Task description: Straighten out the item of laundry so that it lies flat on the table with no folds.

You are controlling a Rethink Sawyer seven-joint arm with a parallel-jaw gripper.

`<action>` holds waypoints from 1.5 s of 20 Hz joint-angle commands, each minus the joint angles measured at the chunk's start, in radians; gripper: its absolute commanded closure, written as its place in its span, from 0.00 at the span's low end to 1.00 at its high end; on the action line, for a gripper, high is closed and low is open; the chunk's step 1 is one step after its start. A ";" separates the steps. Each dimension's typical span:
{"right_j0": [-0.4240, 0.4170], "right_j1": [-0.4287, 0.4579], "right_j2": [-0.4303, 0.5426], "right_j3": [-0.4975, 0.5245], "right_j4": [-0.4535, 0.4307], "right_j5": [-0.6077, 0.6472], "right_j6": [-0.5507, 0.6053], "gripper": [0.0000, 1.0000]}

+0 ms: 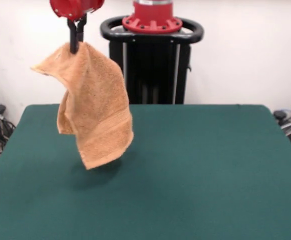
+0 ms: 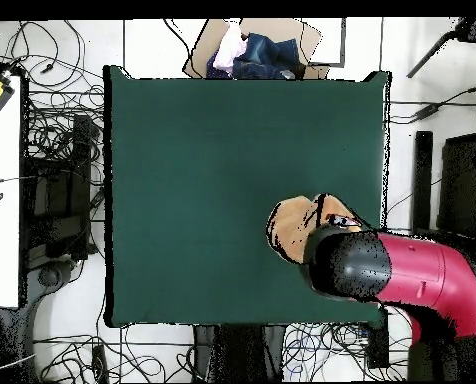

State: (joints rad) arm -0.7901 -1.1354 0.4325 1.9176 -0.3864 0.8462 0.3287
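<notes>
From the front, the gripper (image 1: pixel 76 44) is clamped on the towel (image 1: pixel 90 105), which hangs folded and clear above the table (image 1: pixel 195 165), while overhead the arm (image 2: pixel 402 280) hides most of it, so flattening remains undone.

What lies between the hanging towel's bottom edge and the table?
Nothing: in the front view the towel, pinched by the gripper, hangs clear above bare green table, with only its shadow beneath.

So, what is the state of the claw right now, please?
Claw: closed on the top of the orange towel, which hangs folded in the air above the green table.
</notes>
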 commanded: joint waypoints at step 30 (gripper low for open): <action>-0.221 -0.014 0.561 0.286 -0.004 0.060 -0.456 1.00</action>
State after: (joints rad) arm -1.0011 -1.1510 0.8899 2.1226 -0.3952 0.8460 0.0189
